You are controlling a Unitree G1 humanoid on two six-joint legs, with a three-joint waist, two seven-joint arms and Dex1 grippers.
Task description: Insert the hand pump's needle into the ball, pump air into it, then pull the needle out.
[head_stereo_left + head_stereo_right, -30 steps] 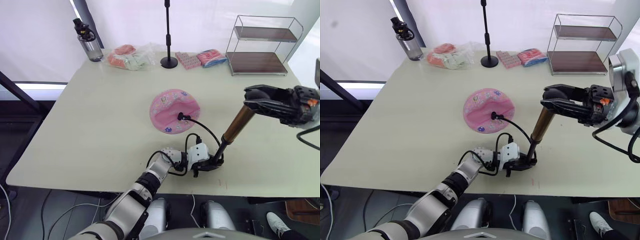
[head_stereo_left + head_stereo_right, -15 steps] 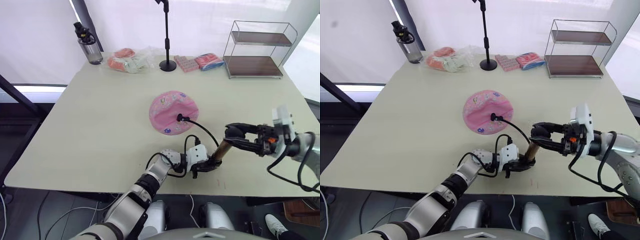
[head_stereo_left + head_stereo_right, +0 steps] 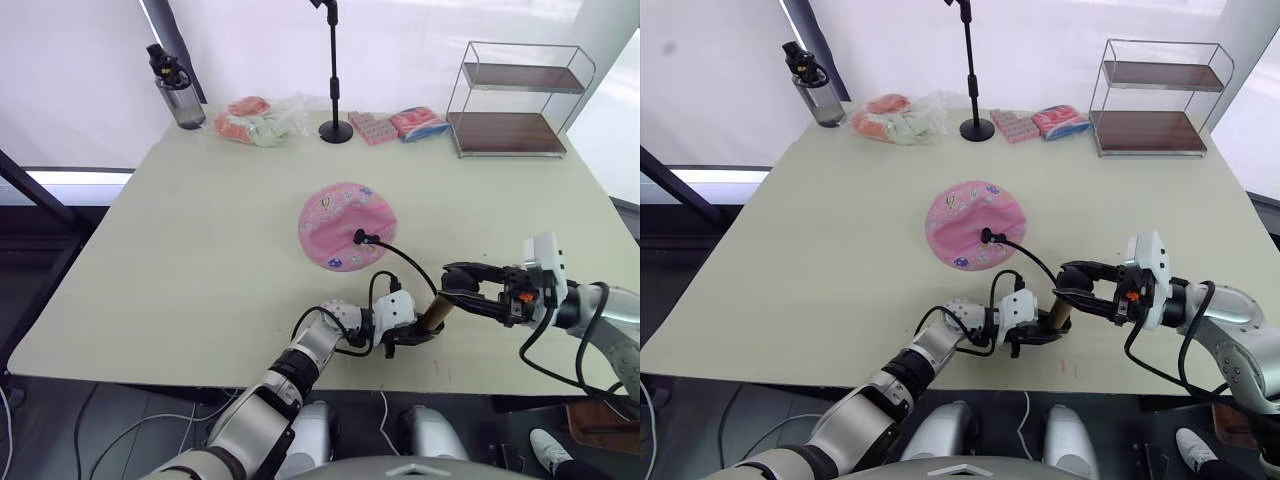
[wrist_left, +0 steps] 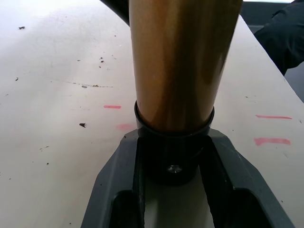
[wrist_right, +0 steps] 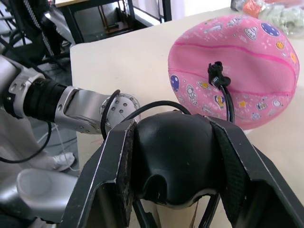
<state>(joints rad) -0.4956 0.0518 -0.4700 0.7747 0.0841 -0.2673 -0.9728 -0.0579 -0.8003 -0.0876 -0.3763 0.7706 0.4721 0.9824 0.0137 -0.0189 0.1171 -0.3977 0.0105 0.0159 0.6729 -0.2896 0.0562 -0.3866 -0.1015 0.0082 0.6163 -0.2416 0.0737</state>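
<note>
The left arm lay low along the near edge of the pale cream table (image 3: 180,250), forearm stretched toward the right, and the left gripper (image 3: 415,333) was clamped around the black bottom cap of the short bronze-gold hand pump (image 3: 436,312), its two black fingers (image 4: 228,175) pressed against either side of the cap. The pump stood tilted on the tabletop near the front edge, leaning toward the robot's right. The right arm came in from the right side, elbow bent, forearm nearly level over the table, and the right gripper (image 3: 458,281) was clenched on the pump's black T-handle (image 5: 172,161), finger plates flanking the handle on both sides. A thin black flexible hose (image 3: 405,262) arched from the pump's base up and over to the soft pink ball with small printed patterns (image 3: 348,223), which sat partly flattened in the middle of the table. The small black fitting (image 5: 217,75) at the hose's end sat against the ball's skin; the needle itself could not be made out.
</note>
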